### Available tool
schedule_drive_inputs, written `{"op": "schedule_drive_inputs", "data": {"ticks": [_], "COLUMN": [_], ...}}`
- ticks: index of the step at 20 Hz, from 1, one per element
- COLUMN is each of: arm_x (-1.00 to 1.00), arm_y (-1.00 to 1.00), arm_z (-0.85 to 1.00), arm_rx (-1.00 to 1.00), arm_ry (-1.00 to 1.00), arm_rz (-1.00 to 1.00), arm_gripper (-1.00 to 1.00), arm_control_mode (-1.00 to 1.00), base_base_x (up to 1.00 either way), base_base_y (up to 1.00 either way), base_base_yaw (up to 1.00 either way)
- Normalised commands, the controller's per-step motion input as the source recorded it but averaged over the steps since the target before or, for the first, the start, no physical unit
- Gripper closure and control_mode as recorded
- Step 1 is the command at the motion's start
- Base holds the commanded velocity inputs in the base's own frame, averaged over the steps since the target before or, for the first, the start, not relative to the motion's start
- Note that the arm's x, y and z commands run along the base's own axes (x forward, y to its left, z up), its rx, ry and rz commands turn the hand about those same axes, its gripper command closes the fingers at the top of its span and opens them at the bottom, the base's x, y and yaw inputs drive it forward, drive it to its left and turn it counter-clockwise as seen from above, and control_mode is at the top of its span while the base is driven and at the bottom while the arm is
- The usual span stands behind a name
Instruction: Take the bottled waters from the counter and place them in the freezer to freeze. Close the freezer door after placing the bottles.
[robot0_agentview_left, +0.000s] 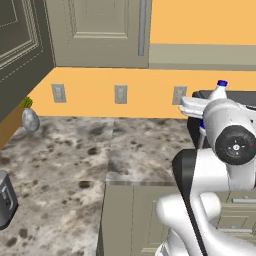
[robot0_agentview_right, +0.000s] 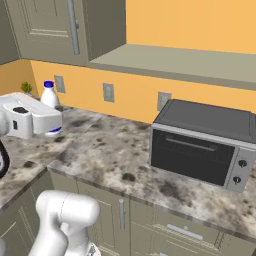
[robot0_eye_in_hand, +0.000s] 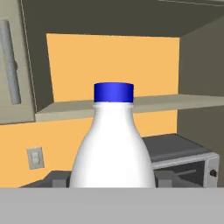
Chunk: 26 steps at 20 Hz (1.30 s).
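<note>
Clearly upright: blue-capped bottle (robot0_eye_in_hand: 113, 144) stands with its long axis vertical, cap (robot0_eye_in_hand: 113, 92) pointing straight up, base hidden at the bottom of the hand view. Sits close before the hand camera, centred between two dark finger tips (robot0_eye_in_hand: 56, 178) showing at either flank of its body. Looks held by the claw (robot0_agentview_right: 54, 129) around the lower body, jaws part closed on its sides, though actual contact is hidden by the bottle itself. Appears in the left base view as a cap and shoulder (robot0_agentview_left: 219, 91) peeking above the white hand, and in the right base view (robot0_agentview_right: 49, 95) just behind the hand, above the speckled table (robot0_agentview_right: 115, 150) near the corner. Cannot tell whether the base rests on the stone or hangs just clear of it. For the step in hand, judged as taking this bottle away toward the freezer: best to keep the squeeze steady and low on the body, lift straight along the vertical axis before any swing, and hold the wrist level so the cap stays up. Worth watching the toaster oven (robot0_agentview_right: 205, 145) nearby on the table and the wall cabinet (robot0_agentview_left: 102, 30) overhead during the swing.
</note>
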Motion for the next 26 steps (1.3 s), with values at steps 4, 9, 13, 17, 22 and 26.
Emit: {"op": "schedule_drive_inputs", "data": {"ticks": [4,9,13,17,22,26], "arm_x": [-0.43,-0.49,-0.55,-0.41,-0.03,0.13], "arm_y": [0.00,0.00,0.00,-0.02,0.00,-0.10], "arm_z": [-0.33,-0.29,-0.35,-0.32,-0.38,-0.27], "arm_rx": [-0.24,-0.21,-0.13,0.03,0.09,0.04], "arm_ry": [-0.32,-0.20,-0.18,-0.05,0.00,0.00], "arm_rz": [0.25,0.17,0.07,-0.01,-0.01,0.00], "arm_gripper": [1.00,1.00,1.00,1.00,1.00,1.00], "arm_control_mode": [-1.00,-1.00,-1.00,-1.00,-1.00,-1.00], "base_base_x": [0.00,0.00,0.00,0.00,0.00,0.00], "base_base_y": [0.00,0.00,0.00,0.00,0.00,0.00], "base_base_yaw": [0.00,0.00,0.00,0.00,0.00,0.00]}}
